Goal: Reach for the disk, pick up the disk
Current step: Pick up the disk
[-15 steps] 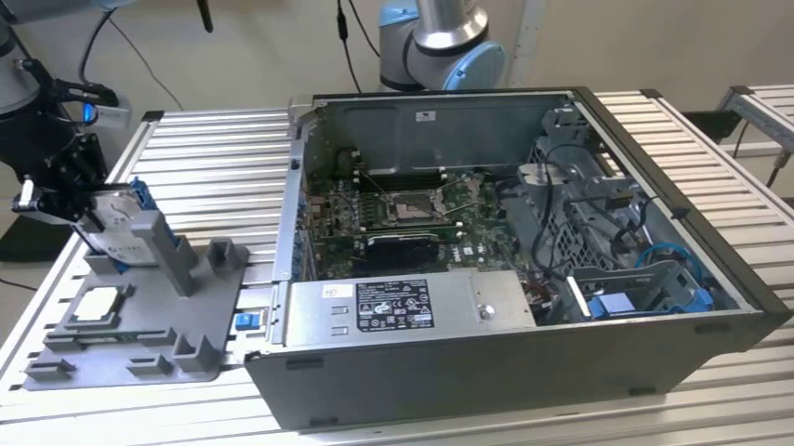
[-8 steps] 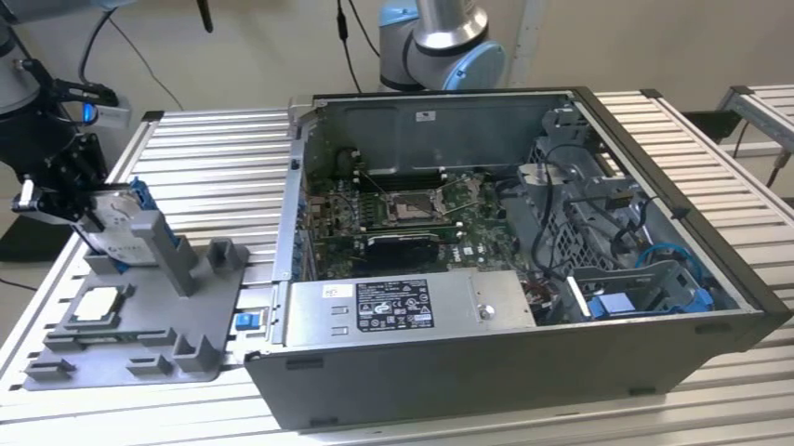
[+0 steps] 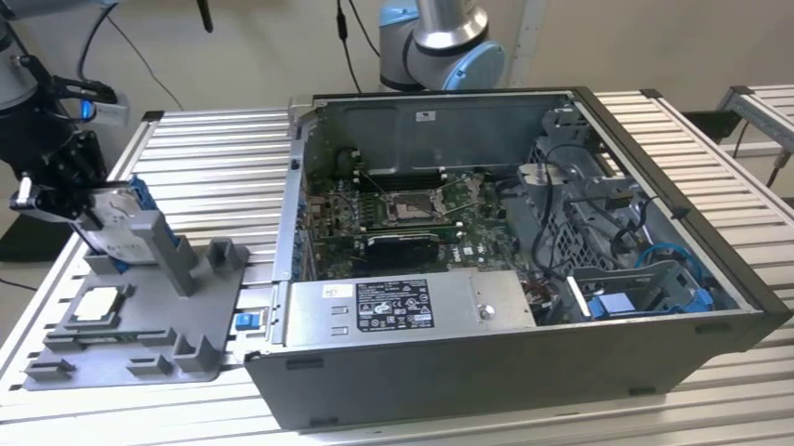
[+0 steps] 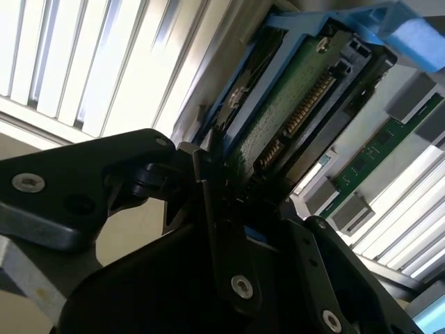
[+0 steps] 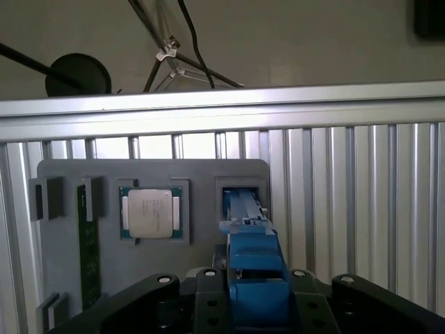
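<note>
The disk (image 3: 115, 221) stands on edge in a slot of the grey holder tray (image 3: 137, 358) at the exterior view's left. It is a silver drive edged by a blue bracket. My gripper (image 3: 89, 218) is against its outer side, fingers closed on its two broad faces. In the first wrist view the disk's blue bracket (image 5: 256, 257) sits between the two black fingers (image 5: 208, 289) of the gripper (image 5: 256, 296). In the second wrist view the disk's green circuit board (image 4: 285, 118) runs away from the gripper (image 4: 250, 209), and one finger (image 4: 208, 188) presses one broad face.
A small square processor chip (image 3: 99, 305) (image 5: 154, 213) lies in the tray beside the disk's slot, and a green memory stick (image 5: 87, 257) lies past it. An open computer case (image 3: 410, 409) fills the slatted metal table's (image 3: 211, 158) middle. Another arm's base (image 3: 441, 46) stands behind it.
</note>
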`<act>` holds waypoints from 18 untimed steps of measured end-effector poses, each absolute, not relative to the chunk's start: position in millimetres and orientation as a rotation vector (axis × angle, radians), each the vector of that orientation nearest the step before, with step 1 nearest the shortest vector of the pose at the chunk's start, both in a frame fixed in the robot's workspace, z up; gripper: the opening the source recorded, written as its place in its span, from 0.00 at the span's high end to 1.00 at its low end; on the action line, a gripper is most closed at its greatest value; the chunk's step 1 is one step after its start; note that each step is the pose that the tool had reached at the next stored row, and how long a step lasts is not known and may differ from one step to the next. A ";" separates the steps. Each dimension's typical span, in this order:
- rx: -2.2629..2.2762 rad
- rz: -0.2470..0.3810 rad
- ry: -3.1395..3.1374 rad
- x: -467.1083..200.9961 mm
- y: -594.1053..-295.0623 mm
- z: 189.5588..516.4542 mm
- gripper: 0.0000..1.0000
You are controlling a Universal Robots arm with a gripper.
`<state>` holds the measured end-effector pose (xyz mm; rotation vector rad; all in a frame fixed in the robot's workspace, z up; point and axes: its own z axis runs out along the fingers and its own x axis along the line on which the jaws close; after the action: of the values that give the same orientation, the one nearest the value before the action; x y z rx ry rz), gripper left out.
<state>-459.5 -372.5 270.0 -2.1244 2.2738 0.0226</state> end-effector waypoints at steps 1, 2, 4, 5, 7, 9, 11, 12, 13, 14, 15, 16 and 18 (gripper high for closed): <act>-2.124 0.023 2.274 -459.5 -372.5 271.4 1.00; -2.124 0.023 2.274 -459.5 -372.5 272.7 1.00; -2.124 0.023 2.274 -459.5 -372.5 275.2 1.00; -2.124 0.023 2.274 -459.5 -372.5 276.4 1.00; -2.124 0.023 2.274 -459.5 -372.5 279.1 1.00; -2.125 0.023 2.274 -459.5 -372.5 282.6 1.00; -2.124 0.023 2.274 -459.5 -372.5 286.5 1.00; -2.124 0.023 2.274 -459.5 -372.5 288.6 1.00; -2.124 0.023 2.274 -459.5 -372.5 290.5 1.00; -2.124 0.023 2.274 -459.5 -372.5 292.3 1.00; -2.124 0.023 2.274 -459.5 -372.5 293.9 1.00; -2.125 0.023 2.274 -459.5 -372.5 295.6 1.00; -2.124 0.023 2.274 -459.5 -372.5 298.5 1.00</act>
<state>-459.5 -372.5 298.5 -2.1244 2.2737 0.0226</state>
